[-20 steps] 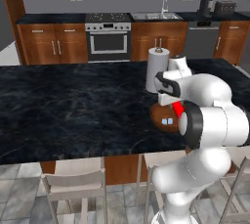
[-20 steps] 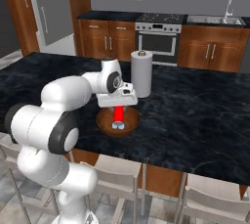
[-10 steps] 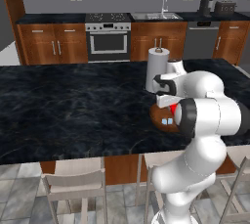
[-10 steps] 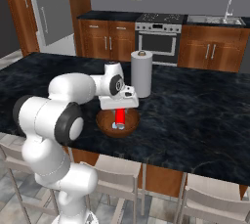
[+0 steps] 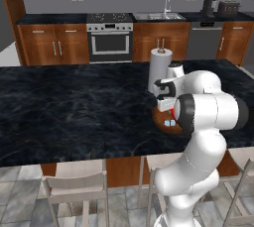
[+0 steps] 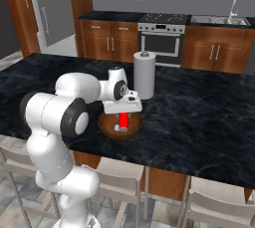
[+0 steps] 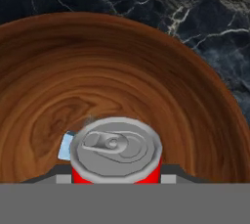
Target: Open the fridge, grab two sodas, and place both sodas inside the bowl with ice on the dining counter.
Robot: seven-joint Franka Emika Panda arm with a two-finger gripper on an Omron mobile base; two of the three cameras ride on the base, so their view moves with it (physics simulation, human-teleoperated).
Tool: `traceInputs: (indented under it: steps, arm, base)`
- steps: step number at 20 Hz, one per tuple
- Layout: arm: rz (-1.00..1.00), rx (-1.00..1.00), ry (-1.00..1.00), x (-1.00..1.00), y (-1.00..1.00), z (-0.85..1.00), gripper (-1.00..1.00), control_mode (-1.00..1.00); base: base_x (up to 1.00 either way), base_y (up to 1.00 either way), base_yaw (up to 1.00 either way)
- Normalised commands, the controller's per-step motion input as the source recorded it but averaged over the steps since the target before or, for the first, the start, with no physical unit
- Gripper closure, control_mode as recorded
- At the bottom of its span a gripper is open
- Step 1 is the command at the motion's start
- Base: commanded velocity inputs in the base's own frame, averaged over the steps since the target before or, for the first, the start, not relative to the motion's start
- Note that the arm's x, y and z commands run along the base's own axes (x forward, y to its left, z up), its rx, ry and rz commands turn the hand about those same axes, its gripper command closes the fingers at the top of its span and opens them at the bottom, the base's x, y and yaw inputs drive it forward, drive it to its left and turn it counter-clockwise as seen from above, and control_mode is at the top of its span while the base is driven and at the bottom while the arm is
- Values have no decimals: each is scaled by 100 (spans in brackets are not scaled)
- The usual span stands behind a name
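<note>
I see a long black marble tabletop (image 6: 199,117) crossing the kitchen. On it sits a brown wooden bowl (image 6: 106,126), just beside a white paper towel roll (image 6: 144,74). My pincer (image 6: 122,118) hangs over the bowl, clamped on an upright red soda can (image 6: 123,120) (silver top facing my hand camera). Two pale ice pieces lie beside the can.

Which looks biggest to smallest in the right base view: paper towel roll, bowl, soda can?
1. Paper towel roll, the tallest and bulkiest of the three.
2. Bowl, about twice as wide but shallow; it sits nearer the camera, so the gap between these two is unsure.
3. Soda can, clearly the smallest, upright in the bowl.
</note>
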Motion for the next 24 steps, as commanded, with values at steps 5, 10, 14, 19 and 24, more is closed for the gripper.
traceInputs:
  steps: [5,10,14,19,24]
  arm:
    - [0,0,0,12,0,-19,100,-100]
    - [0,0,0,11,0,-19,100,-100]
    - [0,0,0,5,0,-20,100,-100]
    - [0,0,-1,-1,0,-14,-100,-100]
    - [0,0,-8,-28,0,0,-100,-100]
  base:
    - [0,0,0]
    - [0,0,0]
    - [0,0,0]
    - [0,0,0]
    - [0,0,0]
